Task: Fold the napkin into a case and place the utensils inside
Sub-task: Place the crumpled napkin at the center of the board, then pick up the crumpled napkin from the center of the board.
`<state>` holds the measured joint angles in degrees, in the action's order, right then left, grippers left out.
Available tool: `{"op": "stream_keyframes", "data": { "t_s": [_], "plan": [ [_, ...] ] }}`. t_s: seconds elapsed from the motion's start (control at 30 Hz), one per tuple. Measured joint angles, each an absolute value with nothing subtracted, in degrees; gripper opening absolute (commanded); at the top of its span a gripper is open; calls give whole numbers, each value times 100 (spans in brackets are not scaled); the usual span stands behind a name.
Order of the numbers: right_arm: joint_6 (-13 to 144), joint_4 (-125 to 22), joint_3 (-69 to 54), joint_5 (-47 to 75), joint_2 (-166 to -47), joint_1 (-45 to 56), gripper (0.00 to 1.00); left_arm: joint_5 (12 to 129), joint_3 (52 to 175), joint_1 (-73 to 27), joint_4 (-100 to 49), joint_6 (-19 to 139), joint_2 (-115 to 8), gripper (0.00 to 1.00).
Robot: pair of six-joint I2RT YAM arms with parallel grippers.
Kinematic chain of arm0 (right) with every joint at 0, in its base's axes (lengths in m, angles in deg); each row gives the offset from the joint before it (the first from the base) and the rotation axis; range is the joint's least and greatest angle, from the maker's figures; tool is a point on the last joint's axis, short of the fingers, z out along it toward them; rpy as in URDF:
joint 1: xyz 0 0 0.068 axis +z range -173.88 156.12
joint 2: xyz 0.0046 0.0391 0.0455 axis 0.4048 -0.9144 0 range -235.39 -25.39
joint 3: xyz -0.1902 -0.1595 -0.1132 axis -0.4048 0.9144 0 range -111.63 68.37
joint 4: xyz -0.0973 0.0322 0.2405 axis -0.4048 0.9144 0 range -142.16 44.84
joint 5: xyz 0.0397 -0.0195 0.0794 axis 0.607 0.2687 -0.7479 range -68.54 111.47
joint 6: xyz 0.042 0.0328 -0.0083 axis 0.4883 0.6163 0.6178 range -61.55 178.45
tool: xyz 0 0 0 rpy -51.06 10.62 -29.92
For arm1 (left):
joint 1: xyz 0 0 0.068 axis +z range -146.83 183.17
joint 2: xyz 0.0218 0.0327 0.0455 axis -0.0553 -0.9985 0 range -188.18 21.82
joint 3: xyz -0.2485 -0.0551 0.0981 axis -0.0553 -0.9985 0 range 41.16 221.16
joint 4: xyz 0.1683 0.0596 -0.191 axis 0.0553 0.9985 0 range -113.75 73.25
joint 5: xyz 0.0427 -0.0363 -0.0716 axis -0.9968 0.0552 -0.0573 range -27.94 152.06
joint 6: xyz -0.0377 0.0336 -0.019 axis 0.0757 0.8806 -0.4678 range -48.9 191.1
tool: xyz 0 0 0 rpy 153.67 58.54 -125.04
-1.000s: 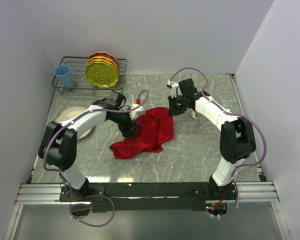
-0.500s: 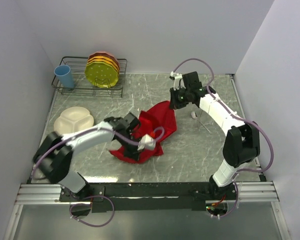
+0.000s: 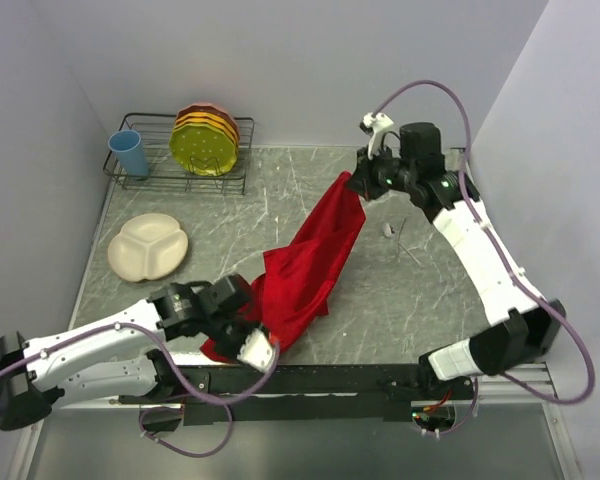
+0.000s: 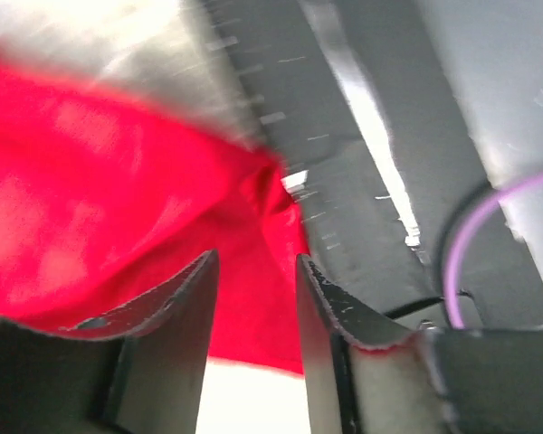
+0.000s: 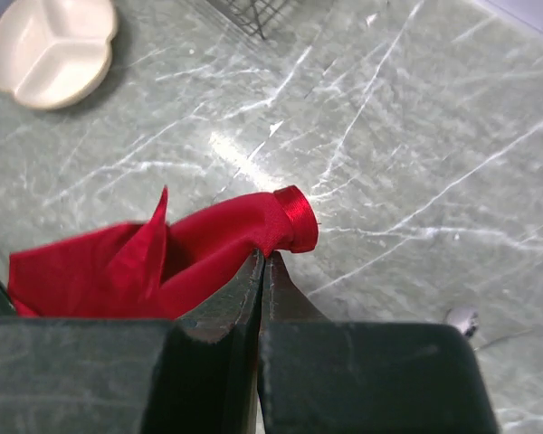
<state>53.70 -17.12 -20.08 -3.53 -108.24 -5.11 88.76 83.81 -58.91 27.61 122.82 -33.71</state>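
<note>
The red napkin [image 3: 310, 265] is stretched in a long diagonal band across the table. My right gripper [image 3: 358, 183] is shut on its far corner [image 5: 285, 221] and holds it above the table. My left gripper [image 3: 248, 340] is at the napkin's near end by the table's front edge. Its jaws stand a little apart with red cloth [image 4: 253, 298] filling the gap between them. The utensils [image 3: 398, 236], small and silver, lie on the table under the right arm. The spoon's bowl [image 5: 462, 318] shows in the right wrist view.
A cream divided plate [image 3: 147, 247] lies at the left and shows in the right wrist view [image 5: 50, 45]. A wire rack [image 3: 160, 170] at the back left holds yellow and orange plates [image 3: 206, 138] and a blue cup [image 3: 128, 152].
My left gripper has pulled the napkin's near end toward the front edge. My right gripper has lifted the far corner up and back, so the crumpled cloth is now stretched out.
</note>
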Motion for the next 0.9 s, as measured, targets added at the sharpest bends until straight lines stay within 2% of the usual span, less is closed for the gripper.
{"op": "stream_keyframes", "data": {
  "t_s": [0.1, 0.2, 0.23, 0.27, 0.37, 0.57, 0.63, 0.73, 0.87, 0.9],
  "plan": [
    [5060, -1511, -1643, -471, -10258, -505, 0, 8880, 8796, -5037, 2822, 11913, -3308, 55],
    [4767, -1117, -1072, -552, -9574, -500, 0, 9249, 9561, -3070, 2619, 11371, -3509, 60],
    [4673, -953, -860, -556, -9340, -498, 0, 9378, 9771, -2803, 2490, 11209, -3642, 60],
    [4583, -776, -650, -552, -9089, -498, 0, 9529, 9992, -2044, 2348, 10986, -3885, 63],
    [4349, -169, -73, -447, -8271, -498, 0, 9861, 10398, -1242, 1911, 10379, -4722, 74],
    [4253, 273, 294, -165, -7320, -489, 0, 10288, 10943, -1498, 1028, 9351, -6925, 90],
    [4279, 262, 296, -95, -7209, -489, 0, 10323, 11192, -1815, 802, 9166, -7603, 91],
    [4371, 212, 346, -12, -7183, -489, 0, 10347, 11537, -2265, 619, 8997, -8370, 86],
    [4496, 126, 436, 108, -7200, -489, 0, 10397, 11804, -2635, 573, 8986, -8956, 69],
    [4544, 98, 453, 141, -7215, -489, 0, 10447, 11832, -2665, 630, 9023, -9052, 68]
  ]
}}
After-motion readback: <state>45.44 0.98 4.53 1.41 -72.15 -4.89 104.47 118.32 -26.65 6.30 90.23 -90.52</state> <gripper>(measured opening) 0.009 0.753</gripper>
